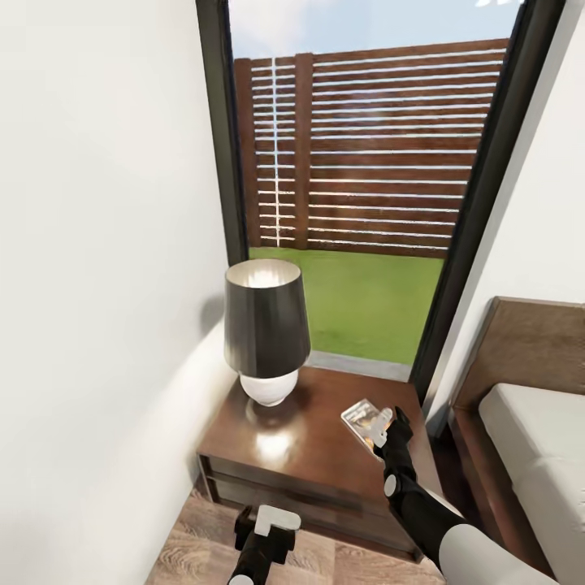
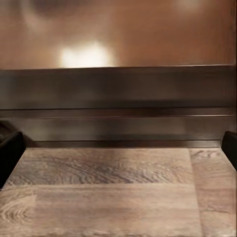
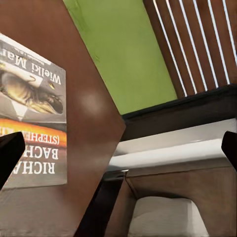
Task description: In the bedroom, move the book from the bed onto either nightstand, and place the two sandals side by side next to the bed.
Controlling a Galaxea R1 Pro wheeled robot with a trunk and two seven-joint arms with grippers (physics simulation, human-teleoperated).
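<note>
From the head camera I see the nightstand, a glossy dark brown cabinet, standing in the corner between the white wall and a tall black-framed window that looks onto grass and a slatted wooden fence. My right gripper reaches over the nightstand's top near its edge toward the bed; the book lies flat on that top, just ahead of the fingertips and touching or nearly touching them, though I cannot tell from this view whether contact exists. In the right wrist camera the book lies face up on the wood, its grey picture, orange band and white lettering legible, and the two dark fingertips stand wide apart at the frame's edges with nothing between them, so this pincer is released. Beyond it I see the mattress and the dark frame of the bed below the window sill. A lamp with a dark shade and white rounded base stands on the nightstand's far side, well apart from the right gripper. My left gripper hangs low in front of the cabinet above the wood-plank floor; the left wrist camera shows its fingertips spread, facing the drawer front, also released and holding nothing.
</note>
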